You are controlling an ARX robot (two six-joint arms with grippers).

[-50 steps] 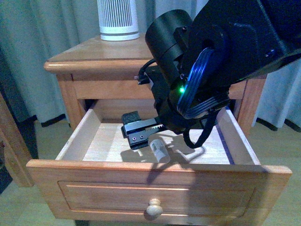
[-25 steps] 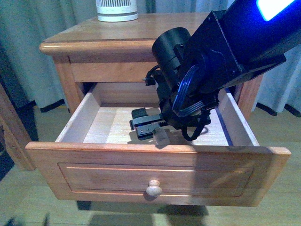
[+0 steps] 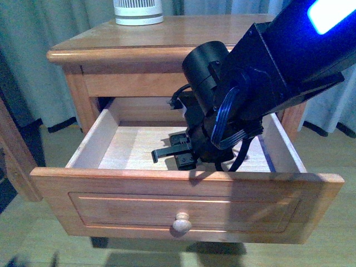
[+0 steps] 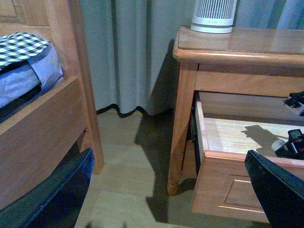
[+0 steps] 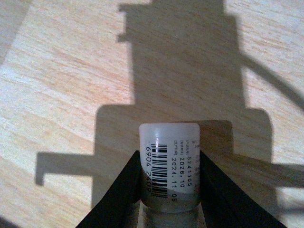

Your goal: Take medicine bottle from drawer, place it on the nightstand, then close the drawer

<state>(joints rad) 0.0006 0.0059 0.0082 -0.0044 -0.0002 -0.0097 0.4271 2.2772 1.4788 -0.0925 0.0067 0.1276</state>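
I count 1 nightstand point(image 3: 139, 41) with 1 drawer, the open one, 1 knob point(image 3: 181, 224) showing, 1 medicine bottle point(image 5: 169, 164), 1 white ribbed appliance point(image 3: 138, 11), 1 bed point(image 4: 42, 118).

The right arm point(image 3: 289, 50) is glossy black and rounded, with a bright blue-white lit panel point(image 3: 329, 12) on the link farthest from the hand. Just behind the right gripper point(image 3: 172, 157) sits a fat black cylindrical housing point(image 3: 207, 64) — beside it loops a flat ribbed blue cable point(image 3: 229, 114), and under it a thin black cable point(image 3: 240, 161). Its fingers point(image 5: 118, 192) are plain black wedges. The left gripper's fingers point(image 4: 278, 187) look dark — perhaps rubber-coated.
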